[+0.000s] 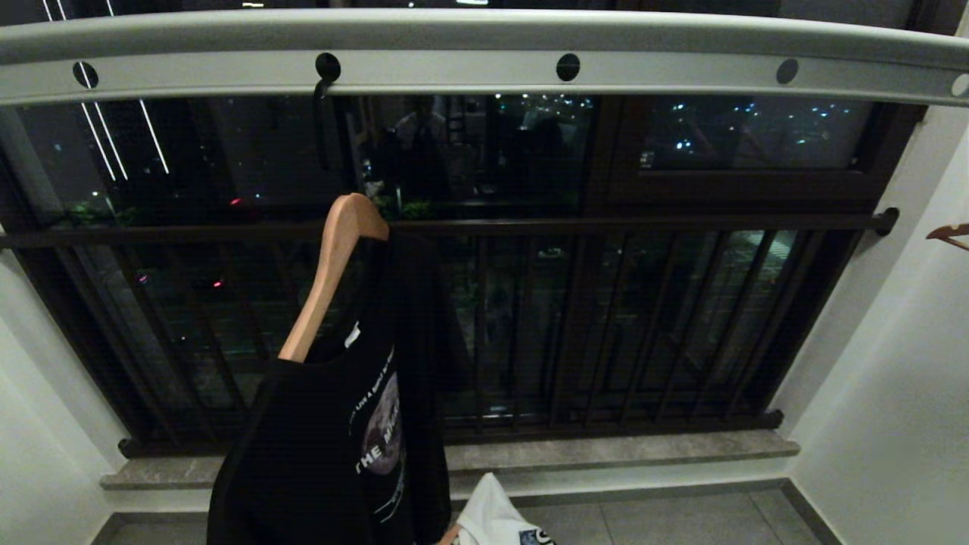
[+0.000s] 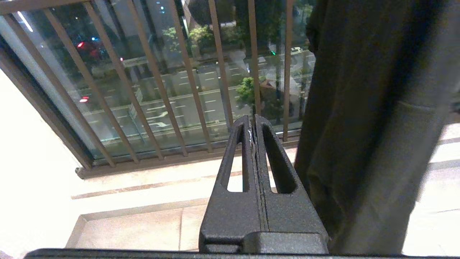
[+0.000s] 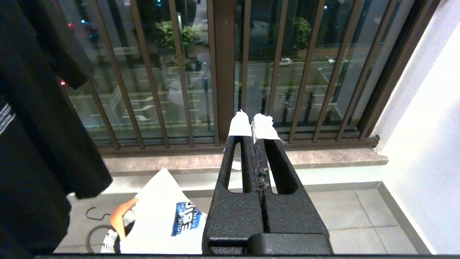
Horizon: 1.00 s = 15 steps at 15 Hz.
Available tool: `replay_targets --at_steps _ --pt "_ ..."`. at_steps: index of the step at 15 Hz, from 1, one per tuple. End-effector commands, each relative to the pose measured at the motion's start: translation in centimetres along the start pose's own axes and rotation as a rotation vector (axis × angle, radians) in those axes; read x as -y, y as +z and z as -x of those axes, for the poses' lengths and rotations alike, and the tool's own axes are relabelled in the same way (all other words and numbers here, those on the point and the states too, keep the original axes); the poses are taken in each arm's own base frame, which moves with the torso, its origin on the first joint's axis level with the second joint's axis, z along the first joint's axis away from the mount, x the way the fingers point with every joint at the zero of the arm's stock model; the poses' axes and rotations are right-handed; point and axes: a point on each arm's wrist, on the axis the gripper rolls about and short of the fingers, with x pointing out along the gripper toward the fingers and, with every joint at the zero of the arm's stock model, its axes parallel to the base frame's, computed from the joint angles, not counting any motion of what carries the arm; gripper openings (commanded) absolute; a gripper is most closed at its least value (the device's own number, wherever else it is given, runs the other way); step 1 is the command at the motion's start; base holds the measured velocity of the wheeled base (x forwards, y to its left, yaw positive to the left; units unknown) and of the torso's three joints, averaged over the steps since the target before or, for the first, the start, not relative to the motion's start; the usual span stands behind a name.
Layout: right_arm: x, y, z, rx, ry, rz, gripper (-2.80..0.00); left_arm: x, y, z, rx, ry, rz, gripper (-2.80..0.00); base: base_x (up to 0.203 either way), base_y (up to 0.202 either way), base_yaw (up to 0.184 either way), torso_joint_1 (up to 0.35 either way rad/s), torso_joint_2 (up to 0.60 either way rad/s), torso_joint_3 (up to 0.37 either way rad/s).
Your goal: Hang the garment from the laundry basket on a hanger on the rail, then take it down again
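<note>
The left tool (image 2: 254,124) is sitting with its fingers pressed together, gripping nothing, and the black T-shirt (image 2: 363,118) is hanging just beside it without touching. The right tool (image 3: 254,122) is likewise closed and empty, its tips wrapped in white tape, with that same shirt off to its far side. Below and ahead of the right tool, a white garment (image 3: 163,216) is lying over the laundry basket (image 3: 107,244) on the floor, an orange hanger end and a black hook poking out beside it.

Above both tools, the black shirt is draping from a wooden hanger (image 1: 333,265) whose dark hook is sitting in a hole of the rail (image 1: 484,72).

Judging from this, the taking-down step is pending. To do it well, one tool should be opening first, closing on the hanger's neck rather than the cloth, then lifting the hook straight up out of the hole before pulling away.
</note>
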Motion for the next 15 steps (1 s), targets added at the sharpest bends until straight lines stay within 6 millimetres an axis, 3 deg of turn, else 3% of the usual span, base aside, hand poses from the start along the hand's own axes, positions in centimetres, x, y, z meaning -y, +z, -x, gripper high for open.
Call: replay_targets --at_steps 1,15 --pt "0.0 0.0 0.0 0.0 0.0 0.0 -2.8 0.01 -0.07 -0.02 -0.001 0.0 0.001 -2.8 0.0 0.0 0.0 0.0 0.0 0.0" --pt "0.0 0.0 0.0 0.0 -0.001 -0.002 -2.8 0.01 -0.1 -0.02 -0.004 0.0 0.002 -2.8 0.0 0.0 0.0 -0.018 0.04 0.022"
